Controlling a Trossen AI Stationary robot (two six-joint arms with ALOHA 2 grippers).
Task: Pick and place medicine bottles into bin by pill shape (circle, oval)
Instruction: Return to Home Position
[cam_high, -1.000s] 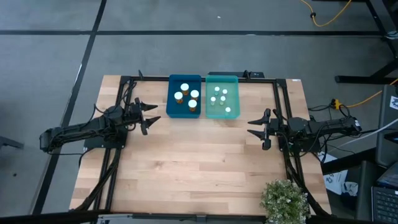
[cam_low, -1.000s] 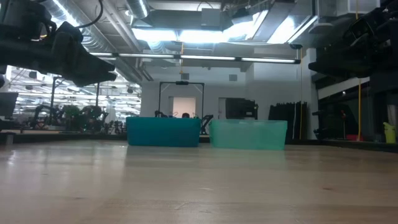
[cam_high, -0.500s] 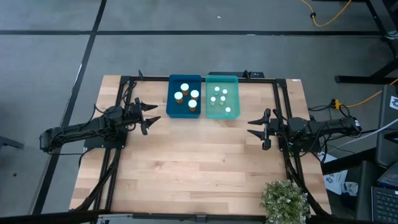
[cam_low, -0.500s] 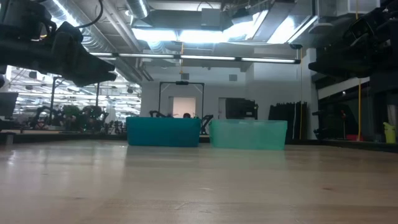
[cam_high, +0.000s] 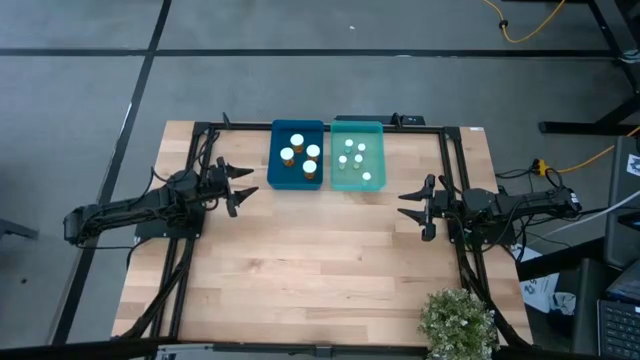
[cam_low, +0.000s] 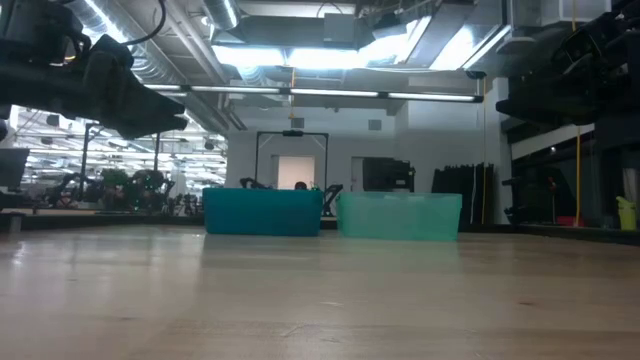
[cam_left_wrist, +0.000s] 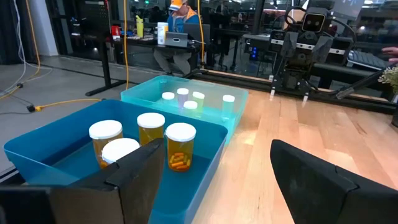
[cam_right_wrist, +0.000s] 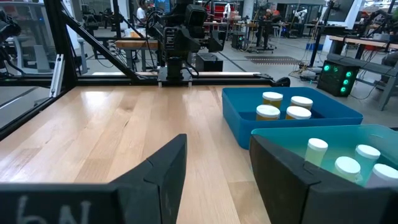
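Note:
Several orange-amber bottles with white caps (cam_high: 299, 153) stand on their bases in the dark blue bin (cam_high: 276, 176). Several smaller pale bottles (cam_high: 354, 157) stand in the light teal bin (cam_high: 376, 140) beside it. Both bins show in the left wrist view, the blue bin (cam_left_wrist: 205, 162) and the teal bin (cam_left_wrist: 239, 102). My left gripper (cam_high: 243, 185) is open and empty, left of the blue bin. My right gripper (cam_high: 412, 207) is open and empty, right of and nearer than the teal bin.
The two bins sit side by side at the table's far middle (cam_low: 330, 213). A small green plant (cam_high: 457, 322) stands at the near right corner. Bare wooden tabletop (cam_high: 320, 260) lies between the arms. People and equipment show in the room beyond the table.

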